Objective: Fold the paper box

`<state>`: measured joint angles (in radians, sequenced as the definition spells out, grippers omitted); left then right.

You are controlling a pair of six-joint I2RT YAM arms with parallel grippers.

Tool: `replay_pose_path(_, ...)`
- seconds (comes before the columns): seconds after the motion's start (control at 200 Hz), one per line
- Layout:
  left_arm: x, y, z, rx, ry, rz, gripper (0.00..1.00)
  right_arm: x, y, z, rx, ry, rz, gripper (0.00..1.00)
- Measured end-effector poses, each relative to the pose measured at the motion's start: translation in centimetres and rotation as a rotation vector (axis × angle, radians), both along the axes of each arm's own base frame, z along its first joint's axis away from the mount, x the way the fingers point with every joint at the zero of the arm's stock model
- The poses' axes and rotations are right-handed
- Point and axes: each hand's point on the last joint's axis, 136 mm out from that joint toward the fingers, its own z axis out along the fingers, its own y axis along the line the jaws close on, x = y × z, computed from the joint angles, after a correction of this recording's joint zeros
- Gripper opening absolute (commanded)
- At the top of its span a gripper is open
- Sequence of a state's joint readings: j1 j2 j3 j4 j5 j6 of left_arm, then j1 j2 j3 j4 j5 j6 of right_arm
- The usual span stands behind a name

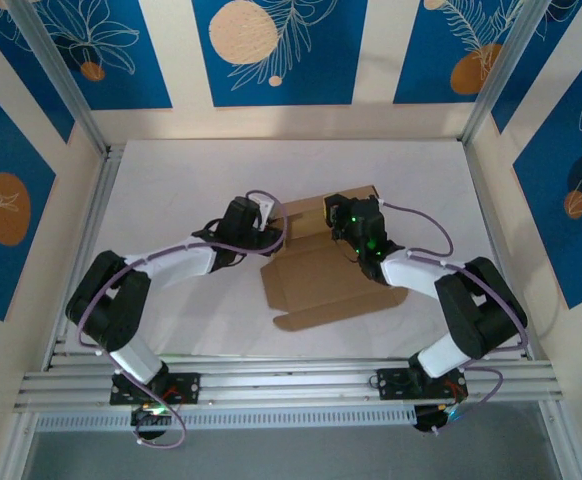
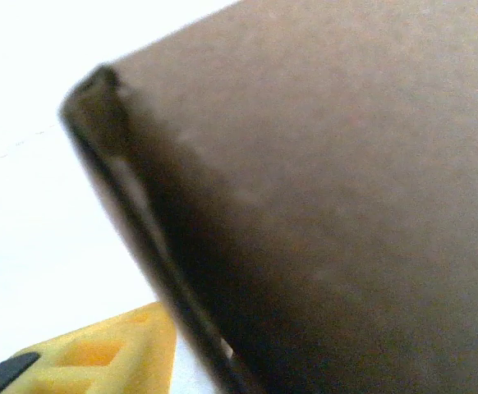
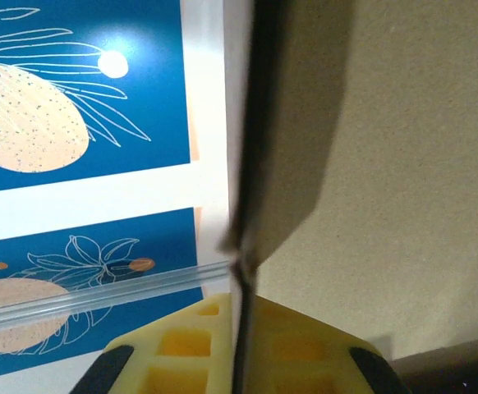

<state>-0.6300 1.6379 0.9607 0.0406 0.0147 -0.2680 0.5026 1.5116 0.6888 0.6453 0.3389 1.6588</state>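
Pinching a thin raised wall of the box [image 3: 403, 164] between its yellow pads [image 3: 173, 349], the right gripper [image 3: 239, 345] is closed tight on the board, whose edge runs straight up from between its fingertips. The grip likely holds that wall upright so the crease does not spring back.

From above, the box [image 1: 321, 280] lies on the white table [image 1: 171, 180] between the two grippers, its near half flat and spread open, its far part under the right gripper [image 1: 351, 228]. The left gripper [image 1: 271, 233] sits at the box's left edge. At its wrist, one yellow finger [image 2: 99, 361] shows low and left, with the board [image 2: 329, 205] just to its right. Its jaws do not clamp anything, though whether they are moving cannot be told; probably it is there to raise a side flap.

The cardboard is plain brown, matte and stiff, with dark cut edges and rounded near corners. The pads are yellow plastic moulded with square pockets.
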Motion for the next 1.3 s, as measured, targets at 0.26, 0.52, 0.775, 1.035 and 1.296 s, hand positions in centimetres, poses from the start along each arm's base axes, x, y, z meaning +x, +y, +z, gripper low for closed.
replay_pose_path(0.26,1.7,1.7,0.5,0.119,-0.127,0.055,0.26,-2.0,1.9,-0.2,0.0,0.03,0.042,0.41)
replay_pose_path(0.52,3.0,1.7,1.3,0.163,-0.222,0.051,0.22,-4.7,1.9,0.3,-0.088,0.075,0.152,0.62)
replay_pose_path(0.775,3.3,0.1,1.2,0.164,-0.274,-0.055,0.24,-6.5,0.7,6.8,-0.222,-0.01,0.365,0.4)
replay_pose_path(1.035,3.0,-2.3,0.4,0.128,-0.303,-0.195,0.23,-6.4,3.8,13.8,-0.37,-0.185,0.646,0.03)
replay_pose_path(1.296,3.8,-3.1,0.4,0.106,-0.387,-0.22,0.23,-2.7,4.8,7.6,-0.459,-0.012,0.774,0.0)
